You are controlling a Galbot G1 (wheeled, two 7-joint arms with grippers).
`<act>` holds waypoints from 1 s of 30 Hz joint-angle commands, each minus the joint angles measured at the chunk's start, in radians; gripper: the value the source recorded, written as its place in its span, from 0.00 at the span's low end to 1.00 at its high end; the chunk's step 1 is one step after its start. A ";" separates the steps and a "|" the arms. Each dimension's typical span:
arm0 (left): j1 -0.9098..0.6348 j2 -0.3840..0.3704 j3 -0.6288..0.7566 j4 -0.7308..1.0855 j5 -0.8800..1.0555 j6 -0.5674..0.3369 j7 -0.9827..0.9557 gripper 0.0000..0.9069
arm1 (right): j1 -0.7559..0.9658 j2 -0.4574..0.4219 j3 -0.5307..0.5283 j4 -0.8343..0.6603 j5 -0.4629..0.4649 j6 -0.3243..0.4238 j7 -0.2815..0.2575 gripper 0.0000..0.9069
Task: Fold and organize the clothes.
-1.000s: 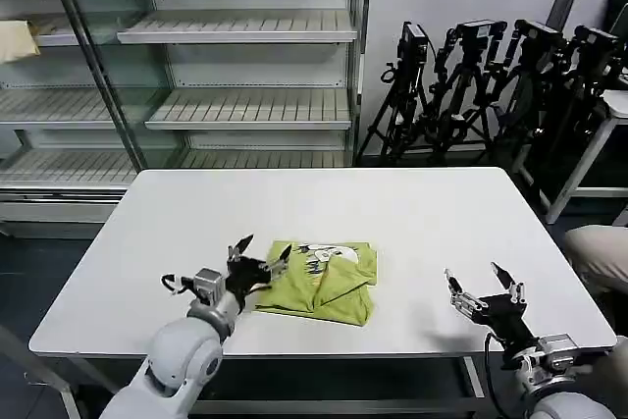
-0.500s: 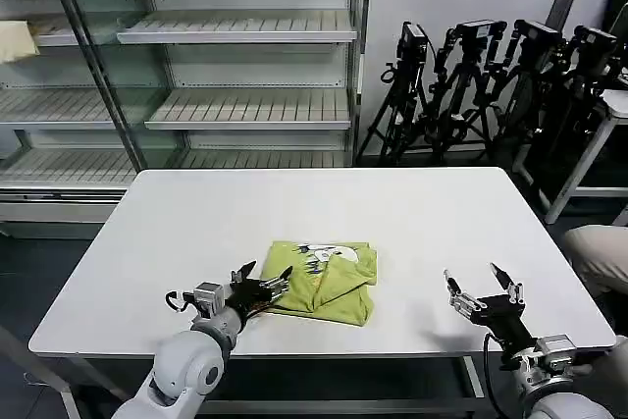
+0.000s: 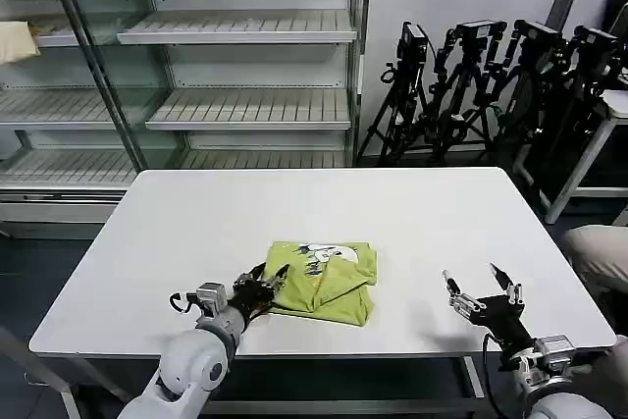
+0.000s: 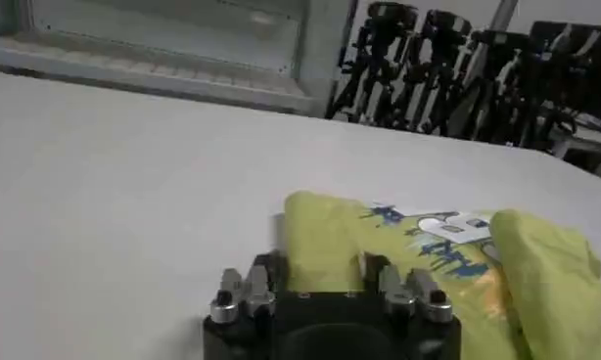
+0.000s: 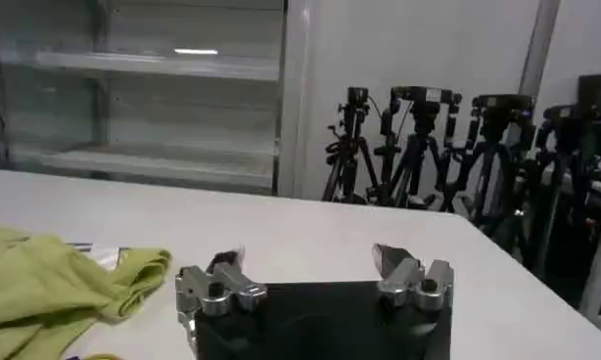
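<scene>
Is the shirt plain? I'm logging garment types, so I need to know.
No, the folded lime shirt on the table carries a white and blue print on its top face.

No words, numbers or brand names can be read. The folded lime-green soft fabric T-shirt (image 3: 322, 280) on the white rectangular table (image 3: 177, 233) carries a white and blue printed patch (image 4: 445, 235), its marks too small to make out.

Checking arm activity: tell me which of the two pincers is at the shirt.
The left pincer, closed at the near-left edge of the folded lime T-shirt. The right pincer hangs open over bare white table, well clear of the shirt.
</scene>
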 commanded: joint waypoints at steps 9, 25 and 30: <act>0.003 -0.008 0.017 0.016 0.097 -0.042 0.020 0.01 | 0.001 0.011 -0.017 0.000 -0.010 0.001 0.000 1.00; 0.056 0.451 -0.647 0.097 0.302 -0.102 0.256 0.00 | 0.021 0.024 -0.053 -0.012 -0.031 0.015 -0.011 1.00; 0.036 0.511 -0.751 0.071 0.345 -0.136 0.313 0.00 | 0.029 0.022 -0.062 -0.019 -0.032 0.017 -0.012 1.00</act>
